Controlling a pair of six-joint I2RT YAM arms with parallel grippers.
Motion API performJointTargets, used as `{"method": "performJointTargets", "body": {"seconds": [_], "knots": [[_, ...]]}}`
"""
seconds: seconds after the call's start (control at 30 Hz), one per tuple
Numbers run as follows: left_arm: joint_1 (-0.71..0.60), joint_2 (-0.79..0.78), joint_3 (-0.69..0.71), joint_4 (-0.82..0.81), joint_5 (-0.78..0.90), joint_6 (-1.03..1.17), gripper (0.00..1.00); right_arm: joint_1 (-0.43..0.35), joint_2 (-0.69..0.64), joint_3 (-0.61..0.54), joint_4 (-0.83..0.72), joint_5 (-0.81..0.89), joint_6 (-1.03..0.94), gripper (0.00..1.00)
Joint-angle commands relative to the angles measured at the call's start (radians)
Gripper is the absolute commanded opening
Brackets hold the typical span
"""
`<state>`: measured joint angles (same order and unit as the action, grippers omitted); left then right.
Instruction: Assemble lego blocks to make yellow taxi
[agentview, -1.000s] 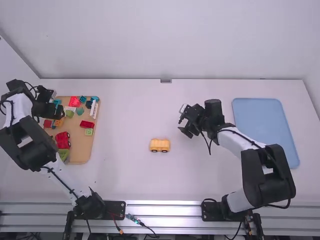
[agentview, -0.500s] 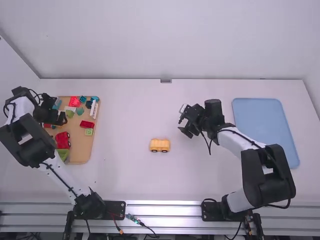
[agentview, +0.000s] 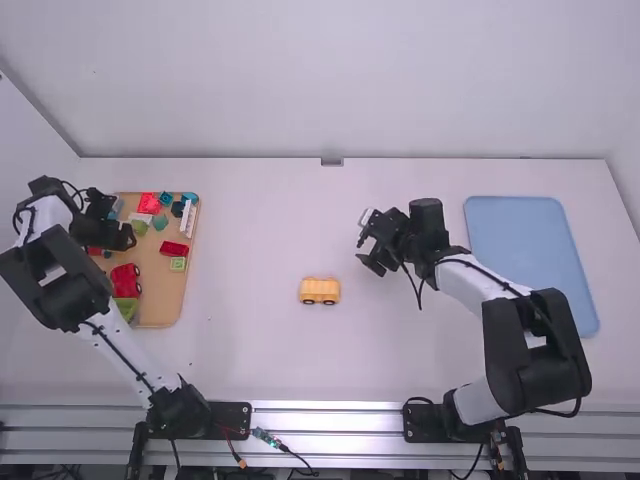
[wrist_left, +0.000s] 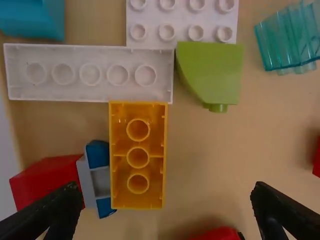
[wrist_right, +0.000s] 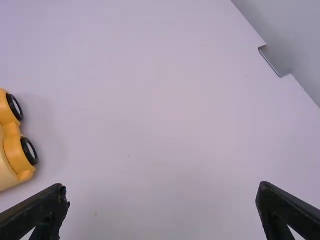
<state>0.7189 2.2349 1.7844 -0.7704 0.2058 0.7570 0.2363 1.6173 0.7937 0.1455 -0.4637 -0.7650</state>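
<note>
My left gripper (agentview: 126, 236) is over the brown tray's left part. In the left wrist view the open left gripper (wrist_left: 167, 205) has an orange-yellow brick (wrist_left: 138, 156), hollow side up, between and ahead of its fingers, not gripped. A yellow car piece (agentview: 320, 290) with black wheels rests on the table's middle. My right gripper (agentview: 371, 250) stands above the table, to the right of and beyond the car piece. In the right wrist view the right gripper (wrist_right: 162, 200) is open with nothing between its fingers; the car piece (wrist_right: 12, 150) shows at the left edge.
The brown tray (agentview: 160, 312) holds several loose blocks. Against the orange-yellow brick lie a white brick (wrist_left: 90, 73) and a grey-blue piece (wrist_left: 99, 177), with a red block (wrist_left: 47, 181) beside that and a green block (wrist_left: 214, 72) near. A blue tray (agentview: 530, 260) lies at the right.
The left gripper has moved down toward the brown tray, mostly in the first half second. The right arm and the car piece have stayed still.
</note>
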Motion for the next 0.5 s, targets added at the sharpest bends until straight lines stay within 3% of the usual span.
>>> {"method": "performJointTargets", "body": {"seconds": [0.0,0.23,0.47], "knots": [[-0.005,0.015,0.002,0.001,0.018,-0.010,0.93,-0.002,-0.025,0.019,-0.004,0.000,0.010,0.99],[-0.006,0.022,0.007,0.013,-0.068,-0.098,0.99,-0.002,-0.025,0.019,-0.004,-0.008,0.010,0.99],[-0.016,0.022,0.080,-0.088,-0.067,-0.111,0.94,-0.002,-0.025,0.019,-0.004,-0.007,0.029,0.99]]}}
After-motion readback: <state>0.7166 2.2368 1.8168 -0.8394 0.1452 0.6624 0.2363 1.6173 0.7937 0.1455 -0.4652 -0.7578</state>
